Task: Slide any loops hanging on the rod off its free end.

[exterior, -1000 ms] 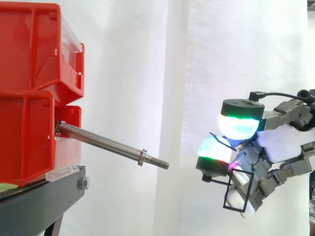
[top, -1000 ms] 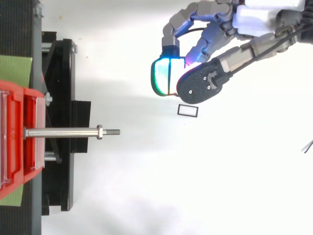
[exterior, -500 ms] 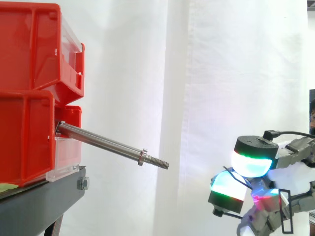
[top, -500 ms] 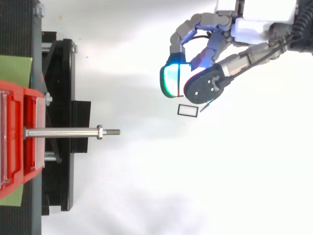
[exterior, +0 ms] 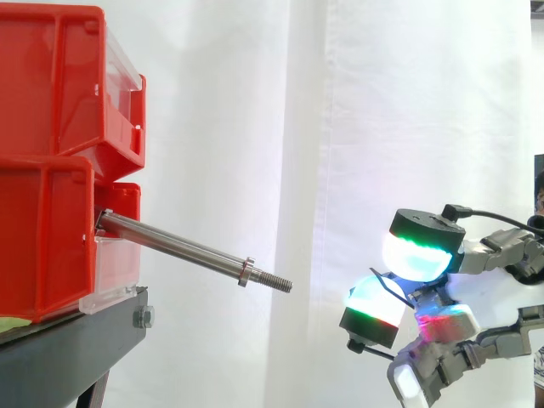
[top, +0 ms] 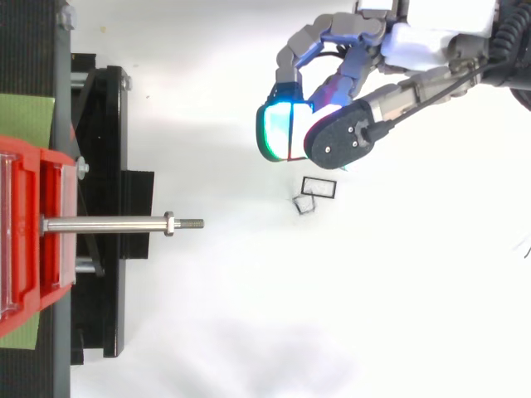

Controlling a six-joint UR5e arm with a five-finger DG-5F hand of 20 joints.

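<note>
On my far left in the side view sit the stacked red bins [exterior: 51,161], resting on the black stand [exterior: 72,348]. The rod [exterior: 178,248] sticks out from the lower bin and slopes down a little toward the right. There is a nut [exterior: 245,271] near its free end and a short threaded tip [exterior: 277,283] beyond that. I see the shaft bare along its whole length, and the top view shows the same rod [top: 108,224] running straight out over the stand toward the open white floor [top: 249,332].

Past the free end, well apart from the rod, I can pick out two small black loops lying on the floor from above. One is a flat rectangle [top: 319,188]. The other [top: 305,204] is just beside it on the rod side, smaller and blurred, so I cannot tell its exact shape.

Further right is the hand [top: 423,37], reaching in from the upper right of the top view, with its fingertips [top: 278,133] just above the loops in that view. From the side, the hand [exterior: 484,289] hangs in front of the white curtain [exterior: 340,127], about level with the rod's tip and well clear of it. Its fingers are curled inward, and the glowing pads [exterior: 416,255] – cyan, green and red – are drawn close together. I can make out a thin black loop held between them.
</note>
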